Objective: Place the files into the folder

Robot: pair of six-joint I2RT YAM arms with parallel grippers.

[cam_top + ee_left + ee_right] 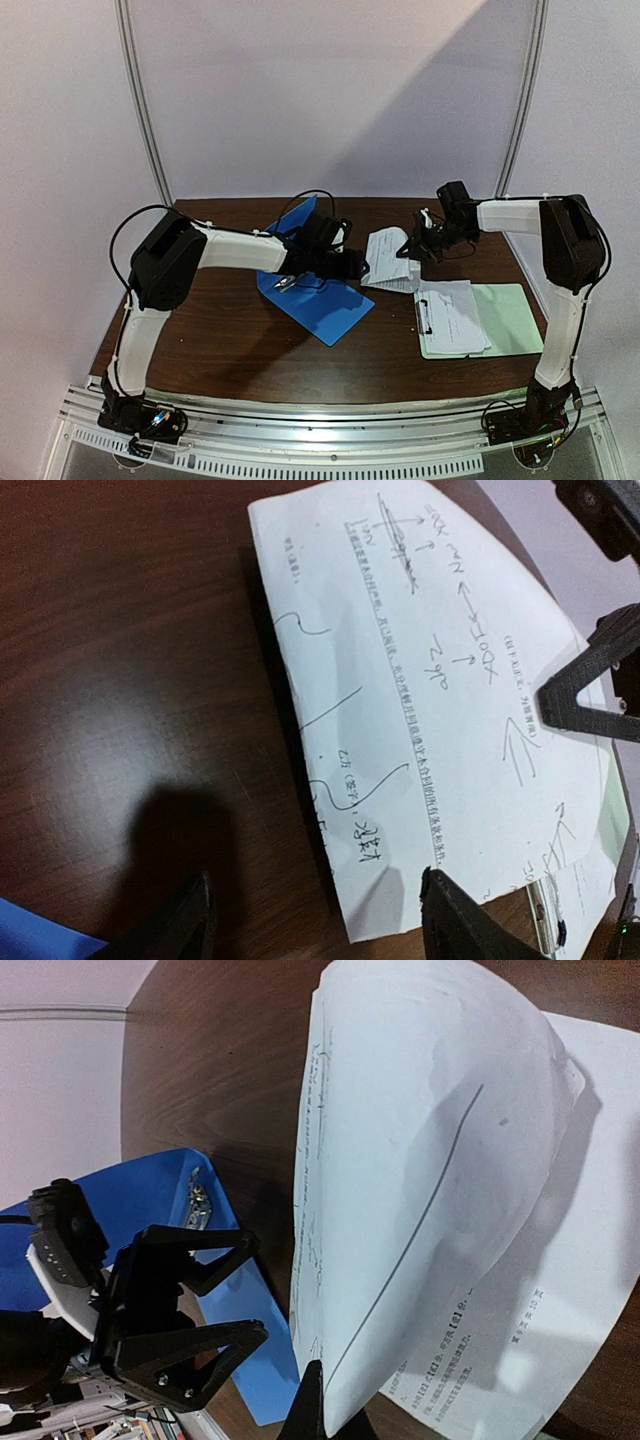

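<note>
The blue folder [318,300] lies open on the table left of centre, its cover [295,220] standing up behind; its metal clip [195,1198] shows inside. One white sheet [388,258] is raised and bowed, its edge pinched in my right gripper [412,248]. In the right wrist view this sheet [430,1160] curves over a second sheet [565,1290] lying flat. Only one right finger [312,1405] shows; the other is hidden by the paper. My left gripper [355,265] is open and empty, its jaws astride the sheet's near corner [400,880], above the table.
A pale green clipboard [515,318] with clipped papers [450,315] lies at the right. Brown tabletop [120,680] lies between the folder and the sheets. The right gripper's fingers [590,690] show over the sheet in the left wrist view.
</note>
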